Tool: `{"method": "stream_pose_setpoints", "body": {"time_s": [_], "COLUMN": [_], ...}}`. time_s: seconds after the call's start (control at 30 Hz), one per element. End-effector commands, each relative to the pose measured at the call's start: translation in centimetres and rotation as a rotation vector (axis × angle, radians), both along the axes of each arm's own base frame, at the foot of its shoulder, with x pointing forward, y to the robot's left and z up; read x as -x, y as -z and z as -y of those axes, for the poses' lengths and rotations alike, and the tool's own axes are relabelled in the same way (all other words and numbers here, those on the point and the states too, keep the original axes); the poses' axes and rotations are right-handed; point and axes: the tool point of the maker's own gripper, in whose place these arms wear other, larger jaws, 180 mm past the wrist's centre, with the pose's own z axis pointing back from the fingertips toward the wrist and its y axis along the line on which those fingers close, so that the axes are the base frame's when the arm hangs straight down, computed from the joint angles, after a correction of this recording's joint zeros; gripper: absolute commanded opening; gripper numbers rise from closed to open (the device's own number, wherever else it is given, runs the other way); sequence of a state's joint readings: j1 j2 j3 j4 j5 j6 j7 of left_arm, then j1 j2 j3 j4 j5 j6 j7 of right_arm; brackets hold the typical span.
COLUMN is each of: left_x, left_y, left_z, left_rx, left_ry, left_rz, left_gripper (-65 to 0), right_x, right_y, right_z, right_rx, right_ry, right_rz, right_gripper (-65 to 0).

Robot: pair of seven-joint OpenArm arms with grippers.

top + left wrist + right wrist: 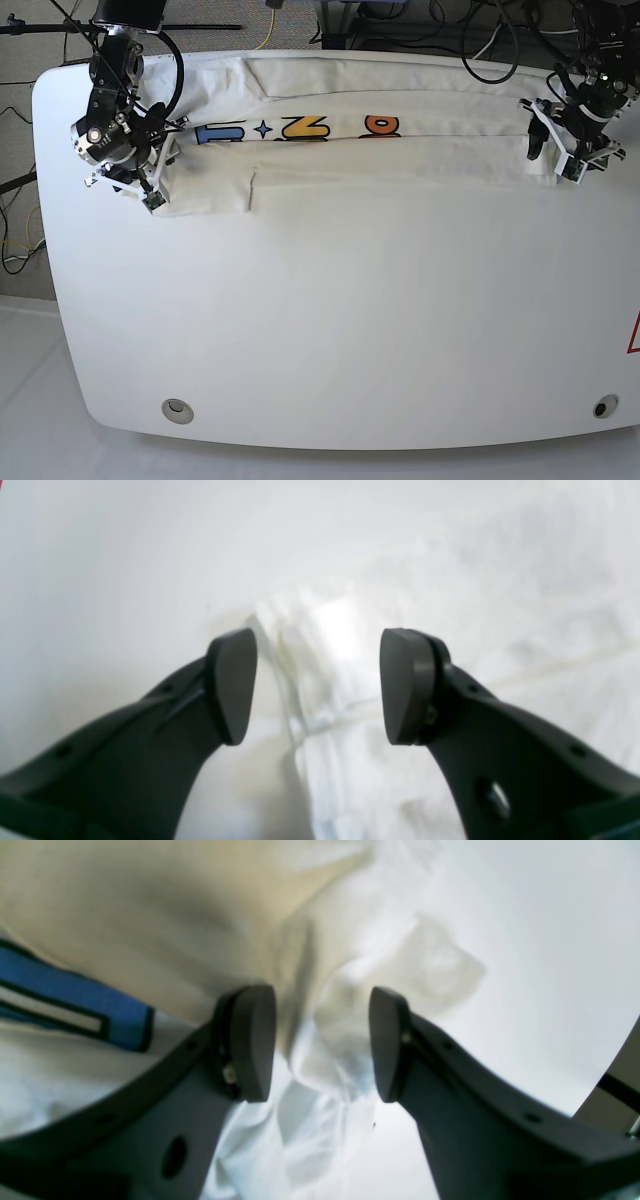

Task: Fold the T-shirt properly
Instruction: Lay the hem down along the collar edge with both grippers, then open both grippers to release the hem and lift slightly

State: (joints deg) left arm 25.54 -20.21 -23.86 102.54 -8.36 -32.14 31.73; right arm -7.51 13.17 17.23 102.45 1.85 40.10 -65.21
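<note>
Now T-shirt flat between both gaping end effectors.

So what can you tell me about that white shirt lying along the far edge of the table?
The T-shirt is white, soft-looking cloth, folded into a long band across the far side of the white table. A strip of cartoon print shows between the folds: blue, yellow and orange shapes with a small star. The fabric is lightly creased, with a sleeve hem showing near one end. A gripper hangs over each end, the left gripper and the right gripper, both with jaws apart and cloth below the gap, neither pinching it.
</note>
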Motion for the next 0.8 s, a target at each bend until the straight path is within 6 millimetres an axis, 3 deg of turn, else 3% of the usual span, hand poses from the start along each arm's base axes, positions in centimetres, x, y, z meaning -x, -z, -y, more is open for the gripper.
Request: {"method": "stream_pose_setpoints", "body": {"time_s": [0.0,0.23,0.77], "left_x": [-1.1,-1.3,-4.7], "left_y": [-1.3,-1.6,-4.7], "left_z": [-0.3,-0.4,1.0], "left_rx": [-0.020,-0.035,-0.009], "left_ry": [0.012,0.023,0.040], "left_rz": [0.048,0.053,0.173], "left_gripper": [-28.4,-27.8,-30.9], "right_x": [-0.6,-0.6,-0.2], "right_y": [-0.8,-0.7,-0.5], "right_z": [0.4,0.6,3.0], "right_rx": [0.020,0.041,0.121], "right_ry": [-0.001,0.000,0.040], "right_rz": [0.021,0.014,0.001], "right_gripper": [-35.5,-35.6,-33.2]}}
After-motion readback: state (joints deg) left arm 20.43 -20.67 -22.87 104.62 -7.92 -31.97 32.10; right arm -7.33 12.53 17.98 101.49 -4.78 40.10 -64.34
